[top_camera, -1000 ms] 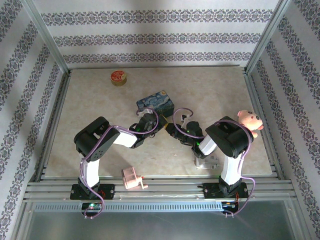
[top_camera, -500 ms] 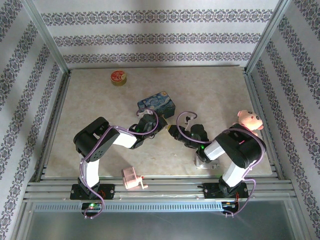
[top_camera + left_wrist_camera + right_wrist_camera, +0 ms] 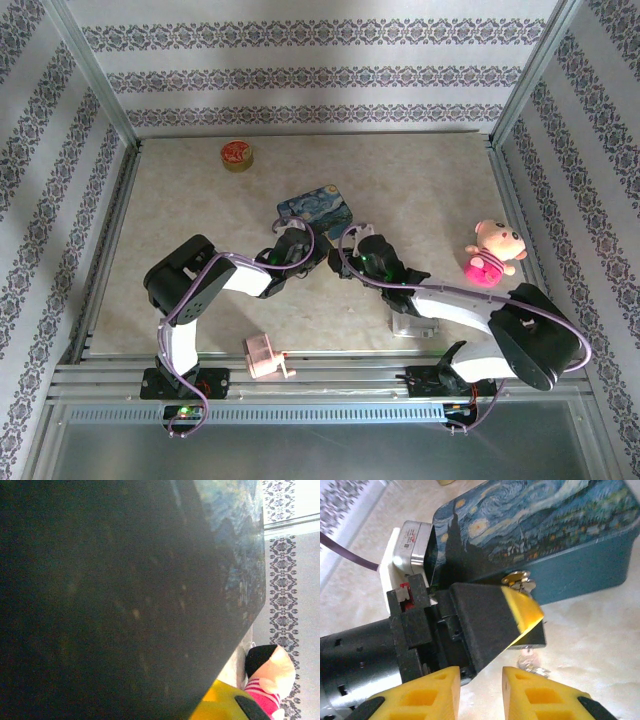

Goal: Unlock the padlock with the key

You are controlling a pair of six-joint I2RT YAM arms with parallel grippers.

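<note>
Somewhere short of halfway, at a guess; no sprung shackle to be seen, and no key plainly seated in a keyhole.

Left gripper (image 3: 530, 622) shut down narrow, just beside the tin (image 3: 555, 525), apparently pinching the padlock (image 3: 521, 579); only a silvery bit of it showing above the yellow fingertip, close against the tin's side; body hidden between the fingers, so keyhole side impossible to tell.

Small silvery bits hanging under that same finger, low over the table (image 3: 600, 630); possibly the key (image 3: 532, 664), but too small and too shadowed to be sure; unclear whether loose, dangling or already in the lock.

Right gripper (image 3: 480, 680) facing the left one at close range, yellow fingers parted by a narrow gap, nothing between them; not touching padlock or key.

Done, judging from this: padlock found and steadied. Left to do, most likely: take the key in the right fingers, line it up with the keyhole, push in, turn, free the shackle.
</note>
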